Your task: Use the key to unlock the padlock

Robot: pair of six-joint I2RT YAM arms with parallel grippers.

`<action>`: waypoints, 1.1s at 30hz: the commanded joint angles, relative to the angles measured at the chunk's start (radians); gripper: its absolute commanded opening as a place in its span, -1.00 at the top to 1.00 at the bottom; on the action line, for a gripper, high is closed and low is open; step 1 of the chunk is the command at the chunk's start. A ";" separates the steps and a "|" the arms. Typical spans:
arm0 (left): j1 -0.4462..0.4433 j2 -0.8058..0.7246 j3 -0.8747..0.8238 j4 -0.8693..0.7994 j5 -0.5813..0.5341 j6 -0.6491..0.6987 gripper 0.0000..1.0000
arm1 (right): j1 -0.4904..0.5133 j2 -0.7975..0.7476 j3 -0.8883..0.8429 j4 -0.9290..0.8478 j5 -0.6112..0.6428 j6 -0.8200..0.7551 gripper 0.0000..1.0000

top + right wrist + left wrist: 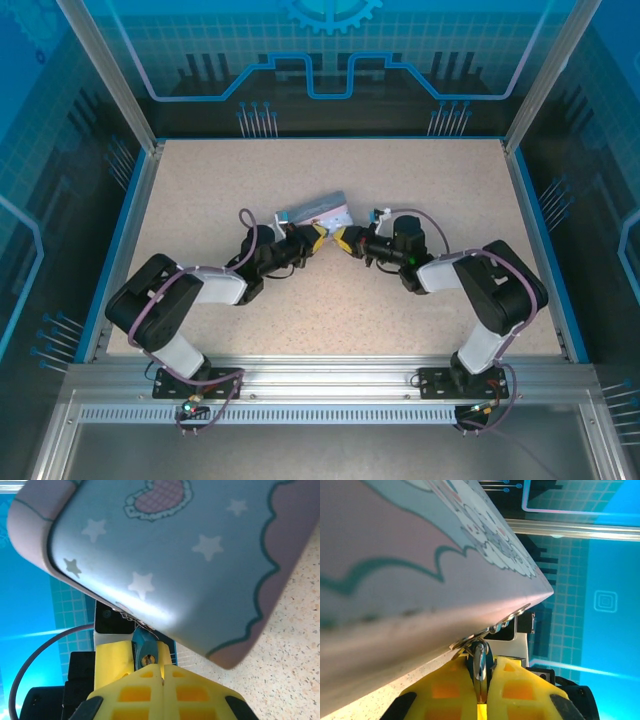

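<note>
Padlock [145, 651] hangs at tin [200, 555] edge, L gripper [481, 669] clamped on it. Keyhole faces R gripper [161, 669], just up-left of its tips. R jaws closed; can't tell if on key.

Tin [395, 550] blurred, cut by top + left edges in my left wrist view, padlock [480, 655] body mostly hidden btwn left gripper [480, 672] fingers, too small for me in top view, anything btwn right gripper [161, 669] fingers hidden.
</note>
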 commanded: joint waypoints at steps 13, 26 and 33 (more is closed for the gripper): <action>0.022 0.007 -0.020 0.275 0.305 -0.044 1.00 | 0.045 -0.017 -0.038 -0.095 -0.006 -0.062 1.00; 0.058 0.019 -0.010 0.295 0.339 -0.056 1.00 | 0.046 -0.041 -0.034 -0.151 -0.031 -0.139 1.00; 0.060 0.004 -0.013 0.257 0.330 -0.039 1.00 | 0.048 -0.157 -0.034 -0.314 -0.004 -0.265 1.00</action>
